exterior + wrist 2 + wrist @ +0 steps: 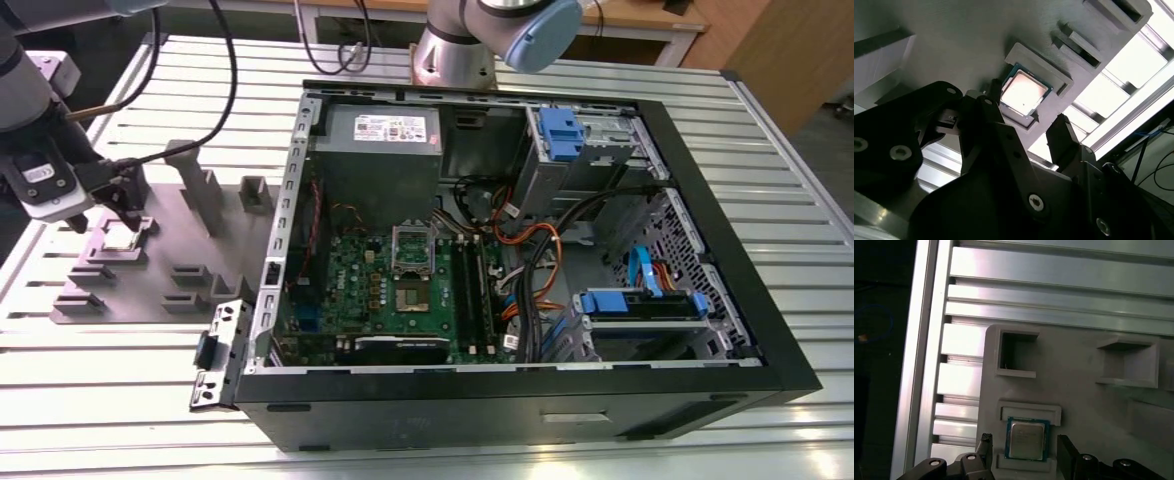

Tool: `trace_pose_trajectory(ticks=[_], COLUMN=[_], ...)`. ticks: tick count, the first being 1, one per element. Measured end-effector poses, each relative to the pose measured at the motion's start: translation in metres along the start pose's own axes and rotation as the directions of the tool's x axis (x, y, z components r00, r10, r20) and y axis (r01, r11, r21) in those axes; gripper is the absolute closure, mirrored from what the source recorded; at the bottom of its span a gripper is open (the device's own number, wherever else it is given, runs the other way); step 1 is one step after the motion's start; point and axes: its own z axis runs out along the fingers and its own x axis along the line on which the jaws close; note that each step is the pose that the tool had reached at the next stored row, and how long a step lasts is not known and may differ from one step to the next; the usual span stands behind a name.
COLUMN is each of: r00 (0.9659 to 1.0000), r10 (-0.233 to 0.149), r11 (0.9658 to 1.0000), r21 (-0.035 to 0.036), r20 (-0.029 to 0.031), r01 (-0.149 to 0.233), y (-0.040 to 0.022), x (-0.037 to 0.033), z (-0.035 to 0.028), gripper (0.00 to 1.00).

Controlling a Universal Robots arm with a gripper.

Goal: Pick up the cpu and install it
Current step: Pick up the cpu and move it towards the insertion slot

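Observation:
The cpu (123, 238) is a small square chip with a silvery top. It lies flat in a recessed grey holder on the grey fixture plate (160, 270) at the exterior view's left, outside the computer case. My gripper (112, 220) hangs just above it, open. In both wrist views the two black fingertips (988, 102) (985, 446) stand on either side of the cpu (1024, 93) (1027, 439) with a gap to each edge. The green motherboard (400, 290) with its silver socket frame (411, 244) lies inside the open case.
The black computer case (534, 400) lies open on the slatted aluminium table (107, 400), holding a power supply (380, 140), blue drive brackets (641, 303) and cable bundles. Upright grey holder blocks (200, 195) rise from the fixture plate close to my gripper. A second robot base (461, 50) stands behind the case.

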Motion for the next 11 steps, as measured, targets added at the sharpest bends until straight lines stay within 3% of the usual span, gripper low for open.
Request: trace_pose_trajectory(ticks=[11], r00=[0.9994], r10=[0.034], r11=[0.9994], r21=[-0.0001], r20=[0.0016], r01=[-0.034], y=[-0.0006], x=[-0.0004], z=[0.0096], gripper=[0.37])
